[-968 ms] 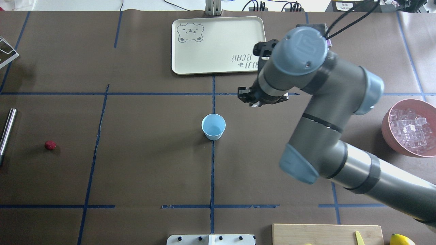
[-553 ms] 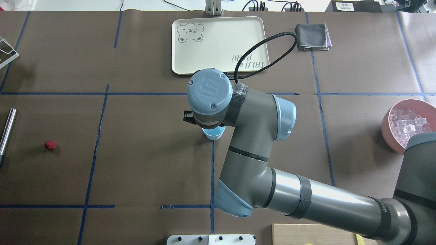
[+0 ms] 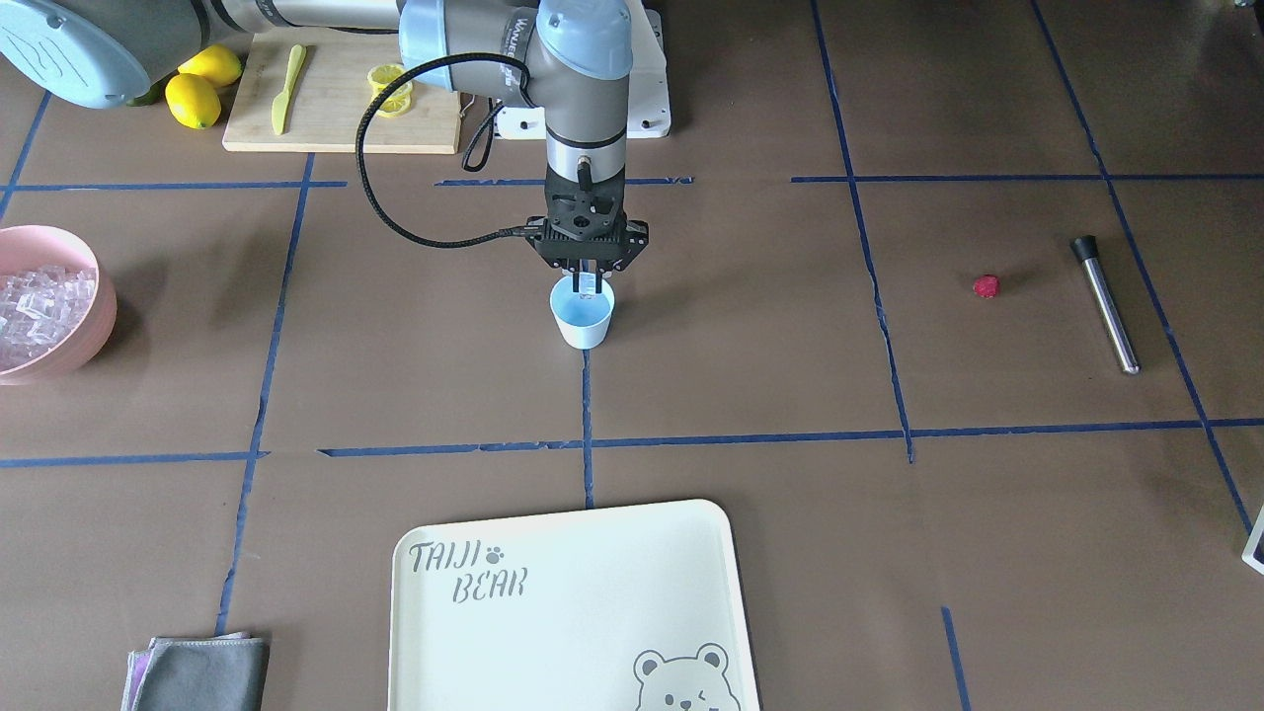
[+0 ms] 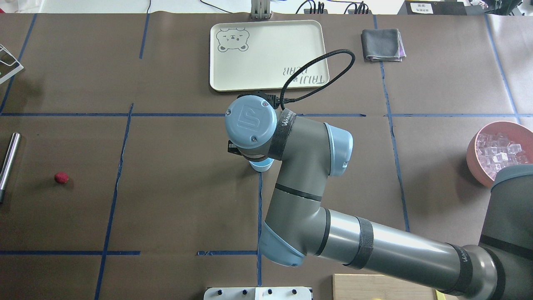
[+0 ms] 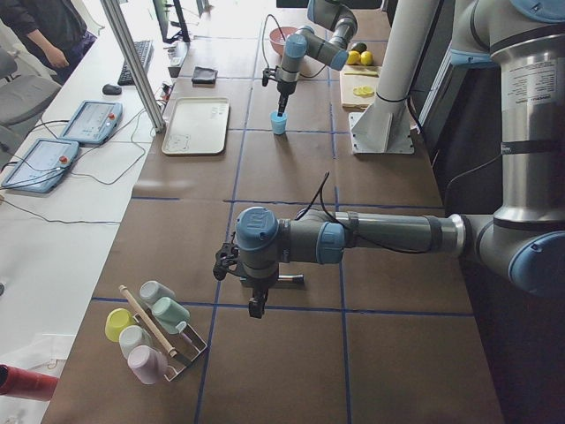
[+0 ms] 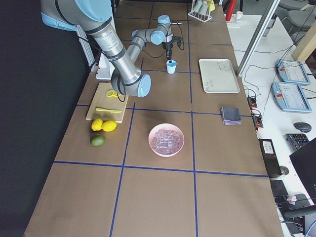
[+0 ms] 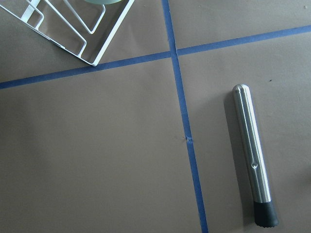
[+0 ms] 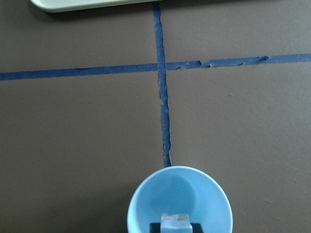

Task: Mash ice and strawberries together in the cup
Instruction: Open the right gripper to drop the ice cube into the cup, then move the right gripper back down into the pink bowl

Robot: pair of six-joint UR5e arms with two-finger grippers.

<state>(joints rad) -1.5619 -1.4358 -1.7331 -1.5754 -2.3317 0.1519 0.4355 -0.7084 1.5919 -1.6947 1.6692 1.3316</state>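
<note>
The light-blue cup [image 3: 583, 324] stands at the table's centre on a tape line. My right gripper [image 3: 590, 282] hangs straight down over its mouth, shut on a clear ice cube [image 8: 175, 221] held just inside the rim. In the overhead view my right wrist covers most of the cup [image 4: 261, 167]. The red strawberry [image 3: 986, 286] lies alone far towards my left side, near a steel muddler [image 3: 1106, 304]. My left gripper [image 5: 255, 307] hovers near the muddler [image 7: 250, 155]; I cannot tell whether it is open or shut.
A pink bowl [image 3: 84, 331] full of ice cubes sits on my right side. A cream tray [image 4: 266, 54] and a grey cloth [image 4: 383, 45] lie at the far edge. A cutting board [image 3: 336, 99] with lemons is near my base, and a cup rack [image 5: 154, 331] is far left.
My right arm swung left from beside the tray to above the cup, then settled slightly lower over its mouth. Cup and strawberry have not moved.
</note>
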